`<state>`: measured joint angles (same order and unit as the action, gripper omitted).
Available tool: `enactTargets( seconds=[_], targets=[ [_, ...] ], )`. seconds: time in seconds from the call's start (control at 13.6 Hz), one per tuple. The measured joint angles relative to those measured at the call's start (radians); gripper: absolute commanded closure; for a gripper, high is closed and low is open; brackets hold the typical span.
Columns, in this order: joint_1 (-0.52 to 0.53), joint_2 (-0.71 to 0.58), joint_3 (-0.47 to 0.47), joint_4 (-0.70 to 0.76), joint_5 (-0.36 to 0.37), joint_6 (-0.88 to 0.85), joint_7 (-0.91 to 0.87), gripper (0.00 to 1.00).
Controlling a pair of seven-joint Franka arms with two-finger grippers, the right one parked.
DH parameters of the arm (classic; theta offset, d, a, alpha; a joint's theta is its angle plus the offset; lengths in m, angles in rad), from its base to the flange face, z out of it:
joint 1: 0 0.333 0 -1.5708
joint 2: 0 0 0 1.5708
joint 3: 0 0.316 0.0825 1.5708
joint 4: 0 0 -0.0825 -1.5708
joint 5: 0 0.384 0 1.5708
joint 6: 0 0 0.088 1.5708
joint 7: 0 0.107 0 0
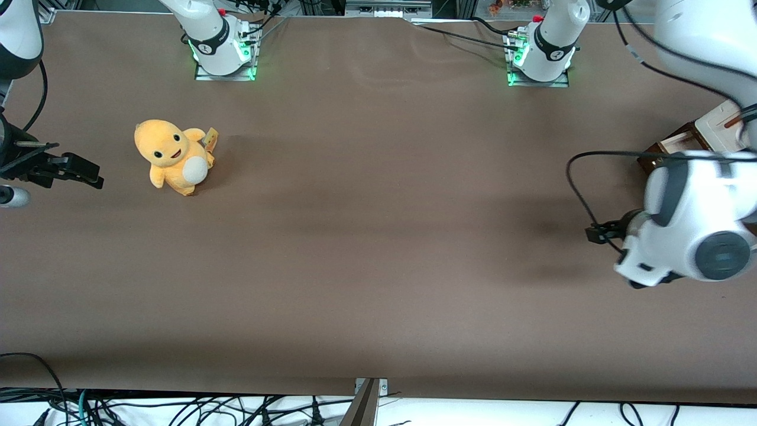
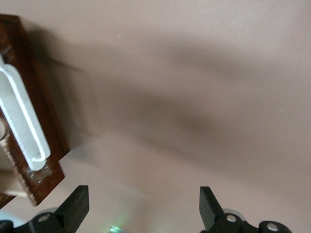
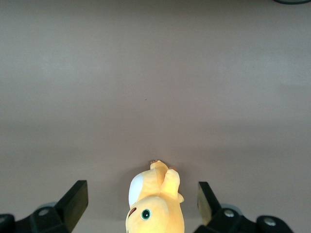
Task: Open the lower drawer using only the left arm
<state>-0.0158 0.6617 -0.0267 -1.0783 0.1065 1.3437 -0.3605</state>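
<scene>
Lower drawer point(image 2: 26, 116), a dark reddish-brown glossy wooden front carrying a long white bar handle point(image 2: 24, 116), lies at the working arm's end of the brown table point(image 1: 366, 236); its pale beige interior shows in the front view, so it seems partly drawn out already. Large white jointed left arm point(image 1: 692, 219) hangs above the table near the drawer, nearer the front camera than it. Its black two-finger gripper point(image 2: 141, 206) is spread wide and grasps nothing, close to the drawer front but clear of the handle. Risks, as judged: closing beside the handle rather than around it; striking the drawer's corner; or dragging the whole cabinet instead of sliding the drawer
</scene>
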Motion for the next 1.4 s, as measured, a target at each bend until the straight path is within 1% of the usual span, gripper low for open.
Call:
enactTargets(
  seconds=[0.15, 0.22, 0.37, 0.51, 0.74, 0.88, 1.1, 1.4],
  targets=[
    [0.051, -0.037, 0.001, -0.001, -0.045, 0.043, 0.142, 0.0],
    [0.065, -0.068, 0.004, -0.02, -0.051, 0.075, 0.225, 0.0],
    [0.068, -0.169, 0.016, -0.121, -0.059, 0.175, 0.331, 0.0],
    [0.064, -0.292, 0.017, -0.241, -0.095, 0.24, 0.359, 0.0],
    [0.034, -0.449, 0.017, -0.358, -0.101, 0.259, 0.368, 0.0],
    [0.009, -0.529, 0.017, -0.428, -0.101, 0.26, 0.368, 0.0],
    [0.0, -0.583, 0.017, -0.484, -0.101, 0.262, 0.368, 0.0],
    [0.001, -0.57, 0.017, -0.503, -0.101, 0.264, 0.37, 0.0]
  ],
)
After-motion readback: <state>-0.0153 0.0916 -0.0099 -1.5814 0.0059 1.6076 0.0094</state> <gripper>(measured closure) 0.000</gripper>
